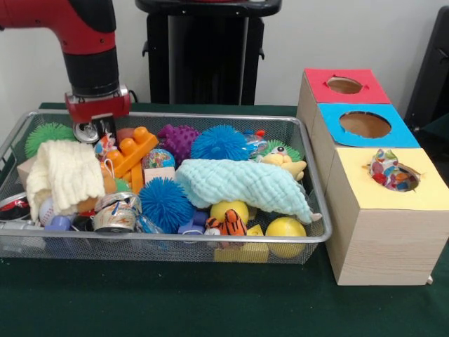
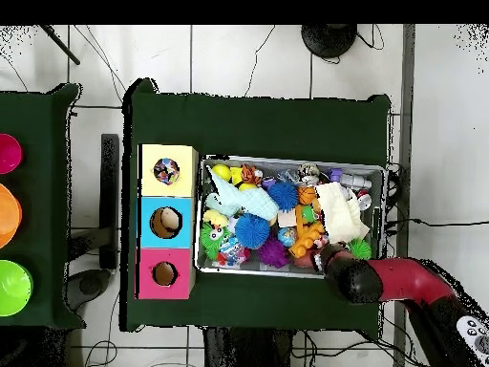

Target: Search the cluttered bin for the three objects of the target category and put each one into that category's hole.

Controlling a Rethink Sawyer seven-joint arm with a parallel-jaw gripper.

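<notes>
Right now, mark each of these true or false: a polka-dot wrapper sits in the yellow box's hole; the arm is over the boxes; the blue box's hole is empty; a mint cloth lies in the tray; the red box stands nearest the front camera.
1. A polka-dot wrapper sits in the yellow box's hole. True.
2. The arm is over the boxes. False: it hangs over the wire tray at the end farthest from the boxes.
3. The blue box's hole is empty. True.
4. A mint cloth lies in the tray. True.
5. The red box stands nearest the front camera. False: the yellow box does; the red one is farthest.
</notes>
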